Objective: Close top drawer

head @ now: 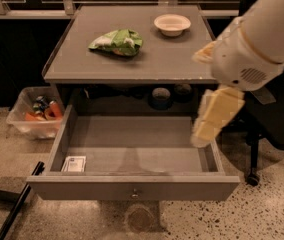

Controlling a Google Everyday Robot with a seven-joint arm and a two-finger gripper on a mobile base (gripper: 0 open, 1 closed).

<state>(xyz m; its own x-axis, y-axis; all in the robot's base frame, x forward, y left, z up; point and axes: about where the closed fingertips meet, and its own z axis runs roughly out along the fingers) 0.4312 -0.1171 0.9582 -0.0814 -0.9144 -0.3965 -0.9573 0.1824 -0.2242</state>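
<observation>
The top drawer (132, 186) is a wide, shallow grey drawer pulled fully out from under the grey table top (132, 66). Its flat front panel faces me, with a small metal knob (134, 193) at the centre. Inside, it holds a small white card (74, 164) at the front left corner and some dark things at the back. My gripper (213, 118), pale yellow at the end of a white arm (262, 39), hangs over the drawer's right side wall, near its back right corner. It holds nothing that I can see.
A green snack bag (117, 41) and a white bowl (172, 24) lie on the table top. A clear plastic bin (34, 116) with cans stands on the floor at left. A black office chair (274, 126) stands at right. A black bar (12, 209) lies at the lower left.
</observation>
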